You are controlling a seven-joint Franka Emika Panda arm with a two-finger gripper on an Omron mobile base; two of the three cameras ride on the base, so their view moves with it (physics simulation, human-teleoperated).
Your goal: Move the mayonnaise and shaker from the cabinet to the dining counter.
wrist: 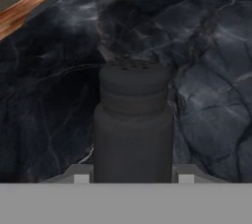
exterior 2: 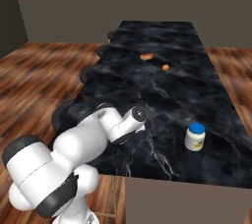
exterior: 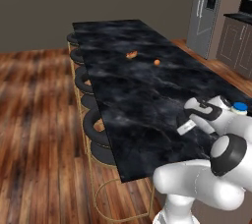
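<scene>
The dark shaker (wrist: 133, 120) stands upright between my two fingertips in the hand view, with the black veined marble behind it. My gripper (wrist: 133, 176) is shut on the shaker, low over the near end of the dining counter (exterior: 128, 85). I cannot tell whether the shaker's base touches the marble. The hand (exterior: 201, 113) reaches out over the same counter (exterior 2: 167, 85) in the right base view. The mayonnaise (exterior 2: 195, 137), a white jar with a blue lid, stands upright on the counter to the right of my hand. Its lid (exterior: 239, 107) peeks out behind the arm.
Two small orange items (exterior: 131, 54) (exterior: 157, 62) lie further up the counter. Black gold-legged stools (exterior: 96, 127) line its left side over the wood floor. A steel fridge (exterior: 206, 12) and taupe base units (exterior: 236, 41) stand at the far right.
</scene>
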